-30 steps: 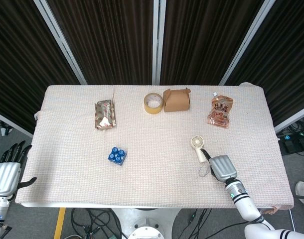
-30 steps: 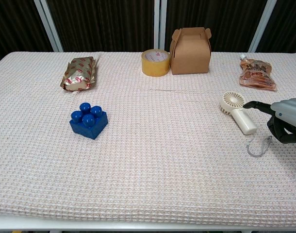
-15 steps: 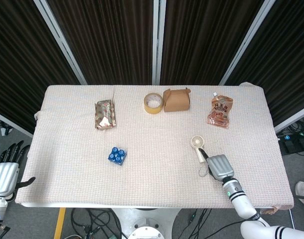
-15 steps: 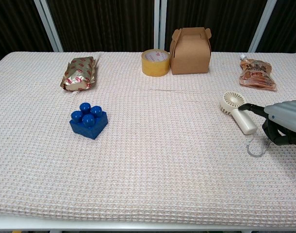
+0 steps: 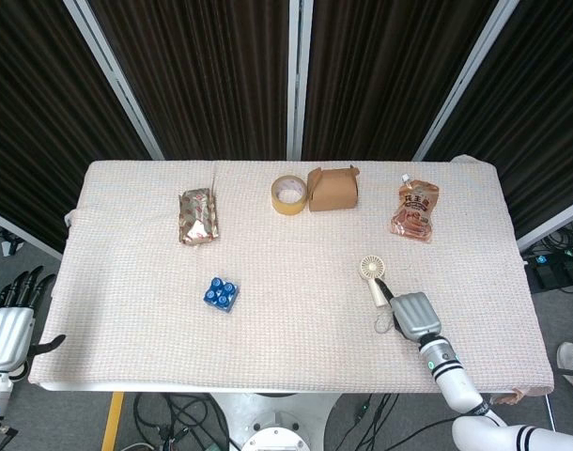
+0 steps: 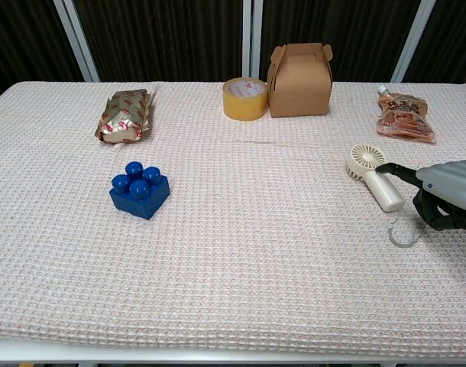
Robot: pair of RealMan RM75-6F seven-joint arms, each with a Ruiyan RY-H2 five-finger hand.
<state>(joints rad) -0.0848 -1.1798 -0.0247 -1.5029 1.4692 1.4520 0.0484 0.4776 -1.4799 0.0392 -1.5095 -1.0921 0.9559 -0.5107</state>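
1. White plastic fan (image 6: pixel 374 176) lying flat on the cloth near the right front of the table (image 5: pixel 127 282), round ribbed head away from the robot, smooth handle toward the right hand (image 6: pixel 445 200), grey loop of cord (image 6: pixel 403 232) trailing off the handle's end.
2. Since a second ago, right hand crept in from the right; index finger now tipped over the handle, apparently touching it, other fingers curled under the palm above the loop. Nothing lifted or pinched yet; fan unmoved. Reads as a grasp closing in.
3. Left hand (image 5: pixel 9 324) off the table's left edge, fingers spread, empty, barely shifted.
4. Elsewhere unchanged: studded blue block (image 6: pixel 140 190), crinkly foil packet (image 6: pixel 125 115), roll of tape (image 6: pixel 244 99), brown cardboard box (image 6: pixel 299 79), glossy spouted pouch (image 6: pixel 404 117), all on waffle-weave cloth.
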